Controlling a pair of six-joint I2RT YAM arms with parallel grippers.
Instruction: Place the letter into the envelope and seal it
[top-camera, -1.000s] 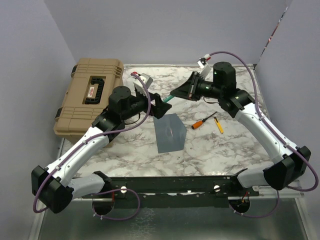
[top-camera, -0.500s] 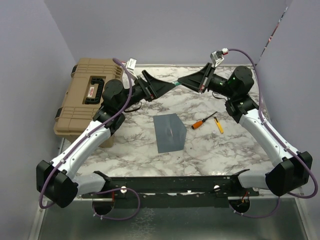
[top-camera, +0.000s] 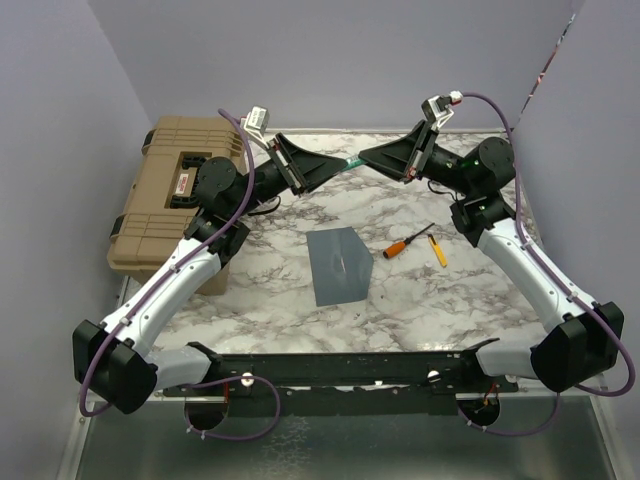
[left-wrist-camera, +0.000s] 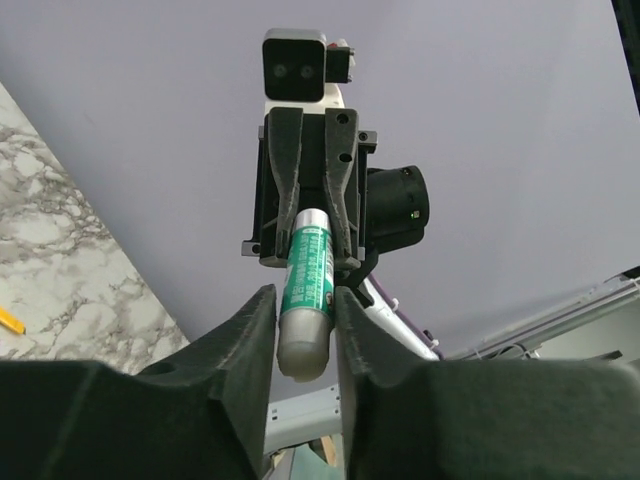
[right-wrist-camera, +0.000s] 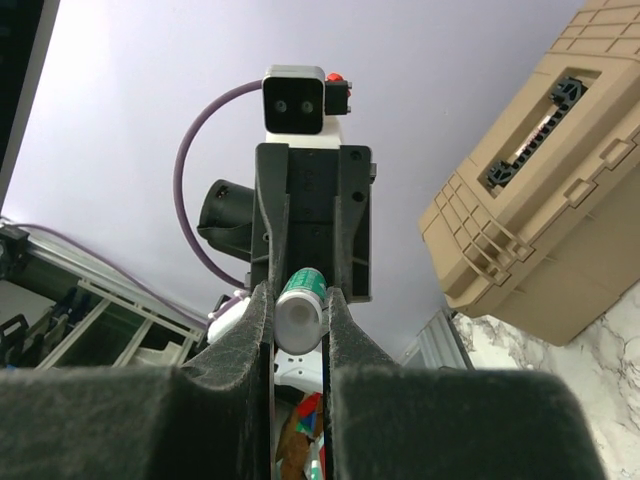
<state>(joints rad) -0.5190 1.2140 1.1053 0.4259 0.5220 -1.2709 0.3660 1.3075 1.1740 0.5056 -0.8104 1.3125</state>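
At the near edge of the marble table (top-camera: 250, 300), nearer the camera than the envelope (top-camera: 338, 265), the two arm bases sit on a black rail, one to each side of it.

Envelope: flat on the marble, slate face up, slightly skewed. Nothing touches it. Whether its flap is folded cannot be told from above.

Right of the envelope and a little farther back: an orange-handled screwdriver (top-camera: 400, 246). A short yellow stick (top-camera: 438, 250) lies just beside the screwdriver's tip.

Beyond the envelope and raised well above it: the left gripper (top-camera: 338, 168) and the right gripper (top-camera: 365, 158) point at each other, tip to tip. A green-and-white glue stick (top-camera: 350, 164) bridges the two.

Left wrist view: the left fingers (left-wrist-camera: 255, 330) stand narrow, one on each side of the stick's pale end, and look pressed against it. The stick's green-labelled body runs on into the right jaws.

Right wrist view: the right fingers (right-wrist-camera: 258, 330) are nearly together, clamped on the stick's other end. The left jaws flank the green far end.

The envelope is therefore well apart from both sets of jaws, below them and nearer the bases. Neither gripper is over it or touching it.

Left of the envelope and farther back: a tan hard case (top-camera: 180, 205), lid down, at the table's left side.
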